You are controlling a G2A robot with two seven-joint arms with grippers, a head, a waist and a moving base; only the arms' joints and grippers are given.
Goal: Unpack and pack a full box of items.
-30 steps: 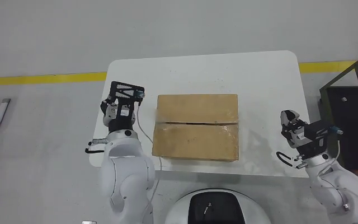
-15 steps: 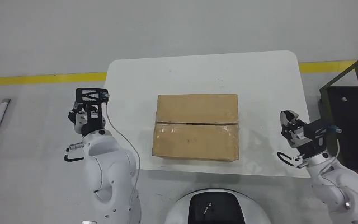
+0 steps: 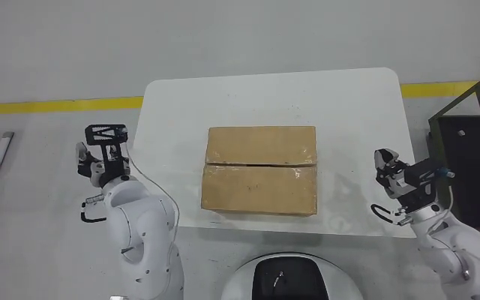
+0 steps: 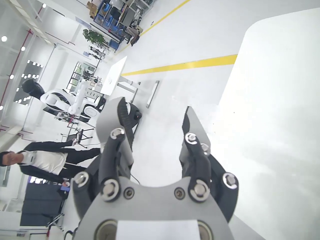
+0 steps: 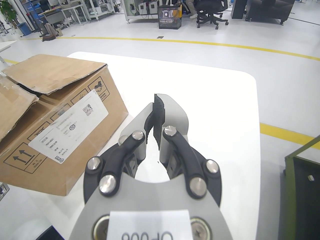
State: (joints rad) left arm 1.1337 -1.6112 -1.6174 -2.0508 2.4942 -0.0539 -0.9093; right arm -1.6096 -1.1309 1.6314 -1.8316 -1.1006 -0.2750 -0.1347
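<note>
- One box (image 3: 259,169) sitting mid-table (image 3: 352,97) — flaps nearly shut.
- Left gripper (image 4: 155,116) hovering beyond table edge, fingers spread.
- Right gripper (image 5: 157,112) hovering near table's right edge, fingers pressed together.

The box (image 3: 259,169) is set on the middle of the table (image 3: 352,97), nearer its front edge than its back edge. The left gripper (image 4: 155,106) is held beyond the left edge, over the floor; the right gripper (image 5: 158,106) is held by the right edge, well apart from the box
</note>
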